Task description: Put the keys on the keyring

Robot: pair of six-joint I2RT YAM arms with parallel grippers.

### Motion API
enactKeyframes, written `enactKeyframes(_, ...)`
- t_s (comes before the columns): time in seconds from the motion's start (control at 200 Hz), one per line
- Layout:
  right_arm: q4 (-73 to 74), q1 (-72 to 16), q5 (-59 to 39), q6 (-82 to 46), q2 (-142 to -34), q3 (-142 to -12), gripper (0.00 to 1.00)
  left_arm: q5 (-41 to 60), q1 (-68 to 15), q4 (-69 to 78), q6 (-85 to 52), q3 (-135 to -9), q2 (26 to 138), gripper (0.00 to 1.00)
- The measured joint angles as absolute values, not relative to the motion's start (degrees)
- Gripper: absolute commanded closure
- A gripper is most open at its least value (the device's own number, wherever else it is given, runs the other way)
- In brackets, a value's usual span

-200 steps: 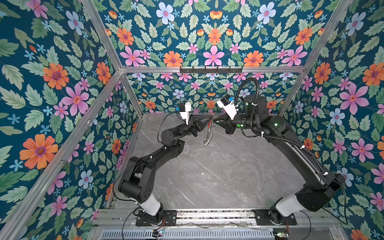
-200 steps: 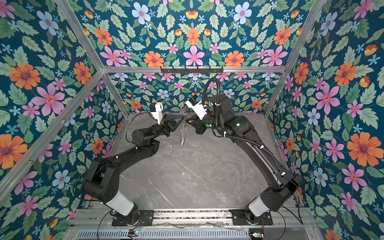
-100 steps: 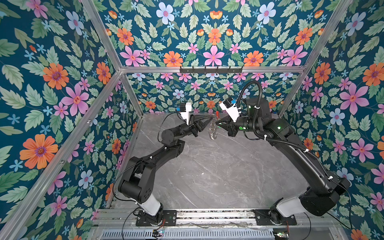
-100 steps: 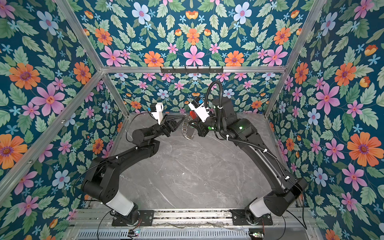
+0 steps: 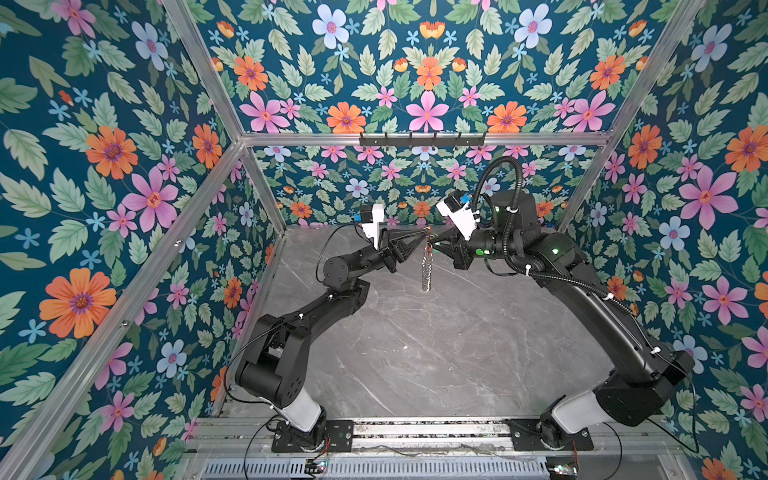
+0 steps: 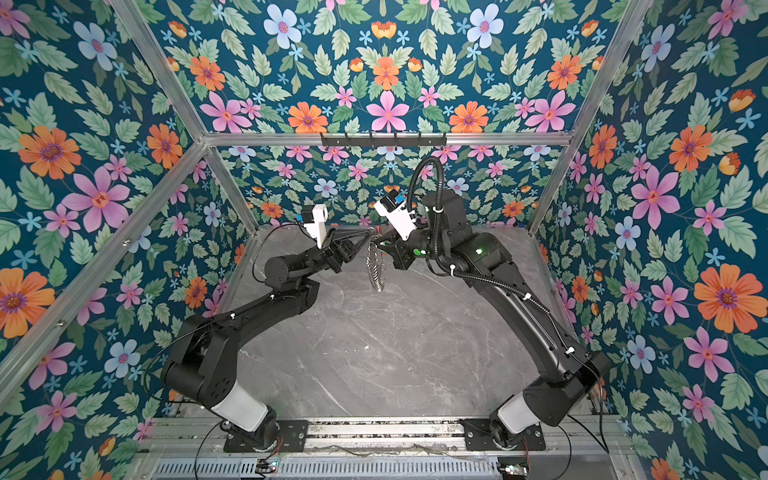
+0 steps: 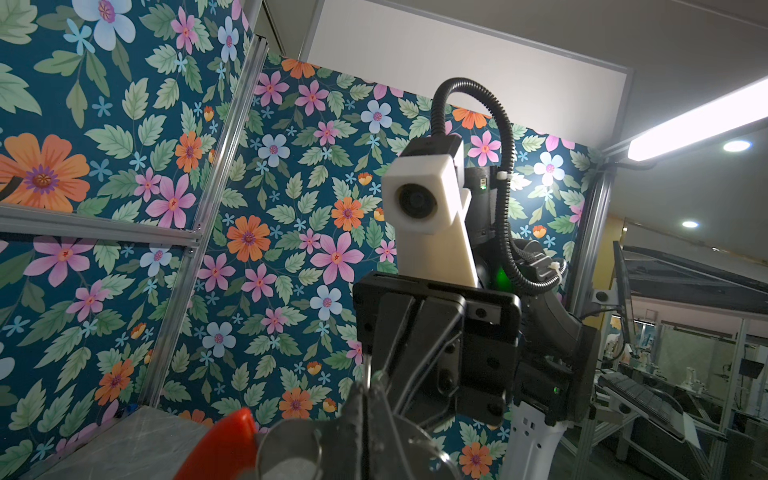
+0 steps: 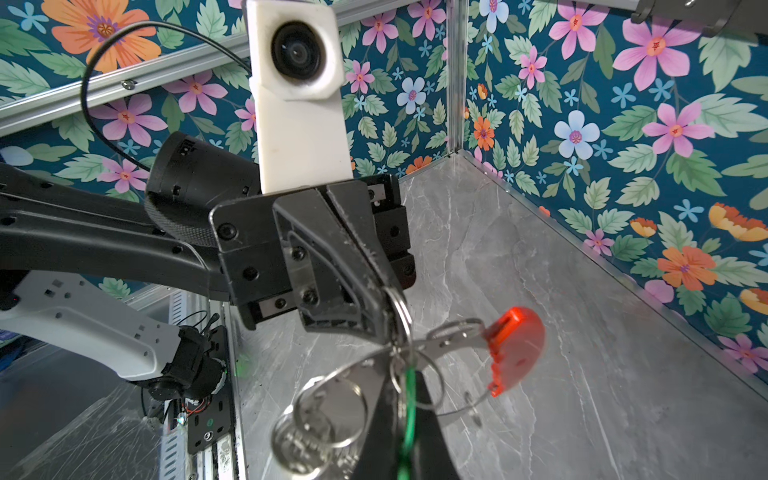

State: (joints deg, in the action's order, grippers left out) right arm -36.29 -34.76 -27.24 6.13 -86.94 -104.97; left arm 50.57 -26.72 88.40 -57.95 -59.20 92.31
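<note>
Both grippers meet in mid-air over the back of the table. The keyring (image 5: 427, 266) (image 6: 376, 270) hangs between them, its silver split rings (image 8: 320, 419) bunched low and its red plastic part (image 8: 515, 345) (image 7: 224, 444) to one side. My left gripper (image 5: 423, 239) (image 6: 367, 238) (image 7: 366, 388) (image 8: 388, 297) is shut on the keyring's metal at the top. My right gripper (image 5: 436, 245) (image 6: 382, 245) (image 8: 406, 374) is shut on the keys, a thin green tag (image 8: 409, 399) seen edge-on between its fingers. The tag's small loop lies against the hoop; whether it is threaded on I cannot tell.
The grey marble table (image 5: 436, 353) lies below, enclosed by flowered walls on three sides. A black hook rail (image 5: 422, 139) runs along the back frame. The right arm's wrist camera (image 7: 419, 199) sits close in front of my left gripper.
The hanging bunch of split rings has swung a little to the right and now hangs straight down. The right arm shifted slightly. Both grippers stay shut.
</note>
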Motion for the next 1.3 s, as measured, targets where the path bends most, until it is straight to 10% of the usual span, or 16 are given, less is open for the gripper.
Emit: enactKeyframes(1.301,-36.3,-33.9,-26.7,4.9,-86.8,-104.6,1.0,50.9,-26.6,87.1,-56.6,-59.5,92.8,1.0)
